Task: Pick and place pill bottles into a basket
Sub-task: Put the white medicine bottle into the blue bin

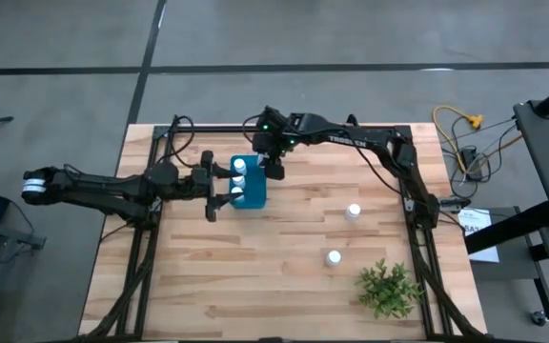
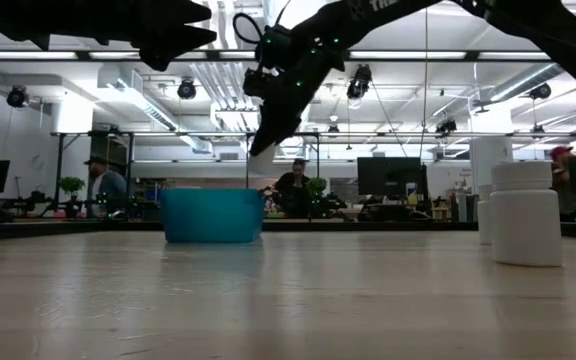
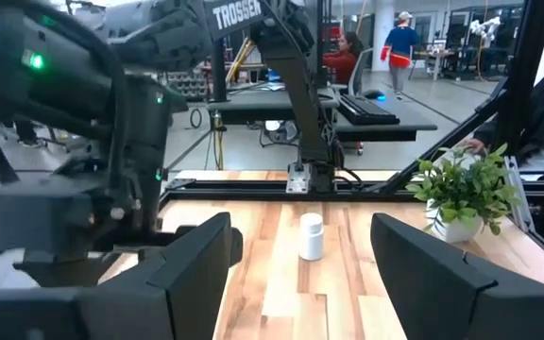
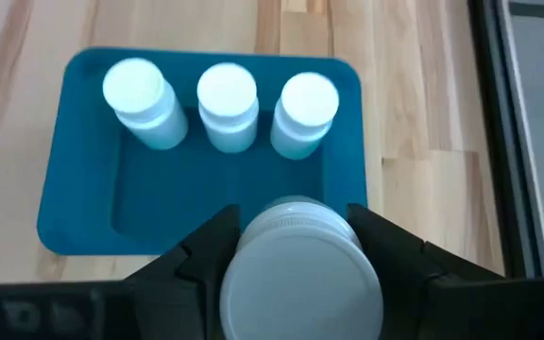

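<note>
The blue basket [image 1: 252, 195] sits on the wooden table and also shows in the right wrist view [image 4: 83, 217] and the low view [image 2: 213, 216]. Three white pill bottles [image 4: 227, 104] stand in one row inside it. My right gripper [image 1: 274, 168] is above the basket's empty row, shut on a fourth bottle [image 4: 300, 279]. My left gripper [image 1: 223, 187] is open and empty, raised beside the basket's left side. Two more bottles [image 1: 353, 211] [image 1: 333, 257] stand on the table to the right. My right gripper pinches the bottle between its two fingers [image 4: 206, 253], one on each opposite side just below the cap [image 4: 296, 215]. The fingers come from above, pointing down. The bottle hangs tilted, and its lower end [image 2: 260, 157] is clear above the basket's rim.
A green leafy plant [image 1: 389, 288] stands near the table's front right corner. Dark frame rails run along the table's left, far and right edges. People and desks show in the room beyond the table. Bare wood lies between the basket and the loose bottles.
</note>
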You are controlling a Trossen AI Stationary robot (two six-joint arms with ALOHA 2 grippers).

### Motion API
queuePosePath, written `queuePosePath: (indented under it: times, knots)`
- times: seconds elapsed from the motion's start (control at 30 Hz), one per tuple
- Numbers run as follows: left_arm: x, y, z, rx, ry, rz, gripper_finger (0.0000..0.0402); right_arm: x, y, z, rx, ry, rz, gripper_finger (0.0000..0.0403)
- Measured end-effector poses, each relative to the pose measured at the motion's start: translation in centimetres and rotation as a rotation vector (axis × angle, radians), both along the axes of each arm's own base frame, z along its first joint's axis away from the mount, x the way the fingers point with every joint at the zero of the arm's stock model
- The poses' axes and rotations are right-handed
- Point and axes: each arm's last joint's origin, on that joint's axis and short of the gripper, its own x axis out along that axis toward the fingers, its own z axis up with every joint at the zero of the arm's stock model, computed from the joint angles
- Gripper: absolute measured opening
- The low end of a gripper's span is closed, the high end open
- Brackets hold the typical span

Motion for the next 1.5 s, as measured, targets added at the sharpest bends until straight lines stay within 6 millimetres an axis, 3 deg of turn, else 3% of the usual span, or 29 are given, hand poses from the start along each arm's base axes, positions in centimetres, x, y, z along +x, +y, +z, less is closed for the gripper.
queuePosePath:
  times: [1.0, 1.5]
  knots:
    - [-0.1, 0.0, 0.2, 0.002, -0.017, 0.000, 0.0238, 4.9, -1.1, -6.9, 0.047, 0.055, 0.072, 0.0161]
    - [-0.1, 0.0, 0.2, 0.002, -0.017, 0.000, 0.0238, 4.9, -1.3, -7.1, -0.009, 0.070, 0.057, 0.0161]
